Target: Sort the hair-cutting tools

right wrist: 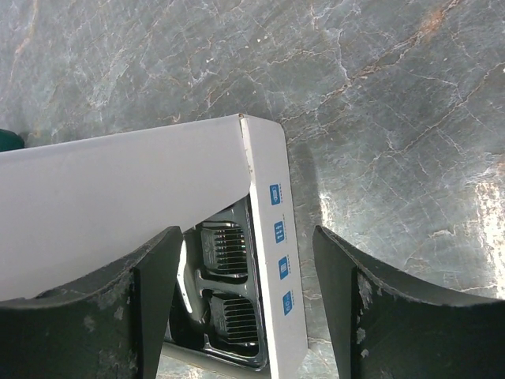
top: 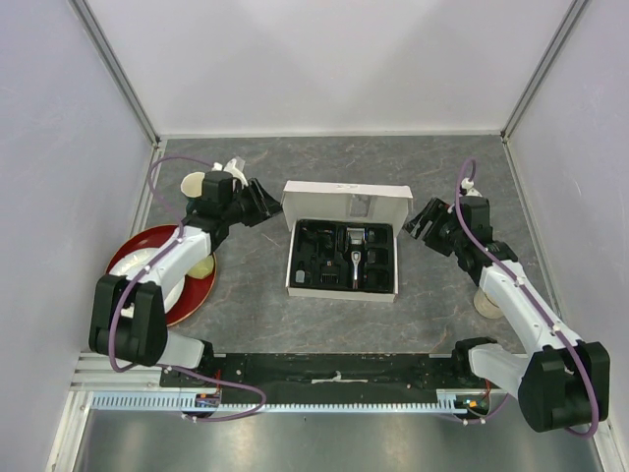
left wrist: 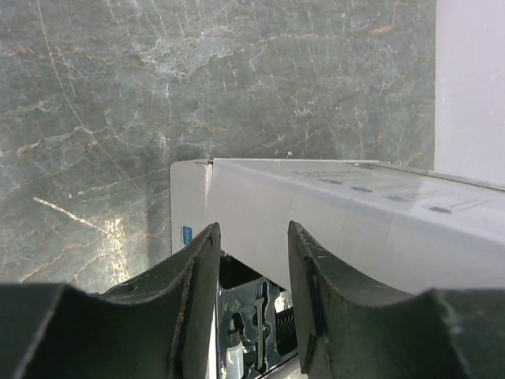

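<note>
Grey marbled bench (top: 246, 315) is carrying an opened white cardboard box (top: 346, 200), with a tool hovering at each side of it.

The box is sitting mid-bench with its lid standing up at the back, so its black tray (top: 307, 280) is lying exposed from above. The left tool (top: 266, 205) is hanging near the lid's left corner, its jaws parted and gripping nothing. The right tool (top: 423, 222) is hanging just off the box's right wall, its jaws spread wide and equally empty. Both seem to be flanking the box to reach in or steady it. The silver-and-black clipper (top: 355, 258) is resting in the tray's middle slot, and black comb guards (right wrist: 229, 246) are nesting in the compartments beside it, none lifted out yet.
</note>
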Controlling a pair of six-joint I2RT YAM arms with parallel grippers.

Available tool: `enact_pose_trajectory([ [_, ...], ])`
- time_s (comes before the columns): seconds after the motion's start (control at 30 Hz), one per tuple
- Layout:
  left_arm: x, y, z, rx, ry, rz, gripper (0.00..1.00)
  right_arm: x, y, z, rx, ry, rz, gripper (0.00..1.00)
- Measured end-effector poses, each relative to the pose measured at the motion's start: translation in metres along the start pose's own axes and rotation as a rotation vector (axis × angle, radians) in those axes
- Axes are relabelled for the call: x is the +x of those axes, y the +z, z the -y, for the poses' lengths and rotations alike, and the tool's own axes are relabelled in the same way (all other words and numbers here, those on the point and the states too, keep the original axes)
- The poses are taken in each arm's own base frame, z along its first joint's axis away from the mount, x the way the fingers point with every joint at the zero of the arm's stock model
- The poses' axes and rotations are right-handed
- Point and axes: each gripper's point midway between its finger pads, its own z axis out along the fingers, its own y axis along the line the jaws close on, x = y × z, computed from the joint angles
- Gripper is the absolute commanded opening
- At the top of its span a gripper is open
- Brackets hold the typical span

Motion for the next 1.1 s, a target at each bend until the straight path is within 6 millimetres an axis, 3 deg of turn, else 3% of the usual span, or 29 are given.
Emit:
enact_pose_trajectory([
  [0.4, 0.037, -0.006, 0.002, 0.103, -0.005, -0.095, 0.42, 0.016, 0.001, -0.007, -0.065, 0.019, -0.057, 0.75],
  [0.77, 0.038, -0.006, 0.006, 0.137, 0.005, -0.092, 0.42, 0.03, 0.004, -0.001, -0.071, 0.028, -0.091, 0.74],
  [1.1, 0.042, -0.003, -0.009, 0.071, -0.01, -0.085, 0.42, 0.034, -0.004, 0.025, 0.036, 0.055, -0.03, 0.73],
])
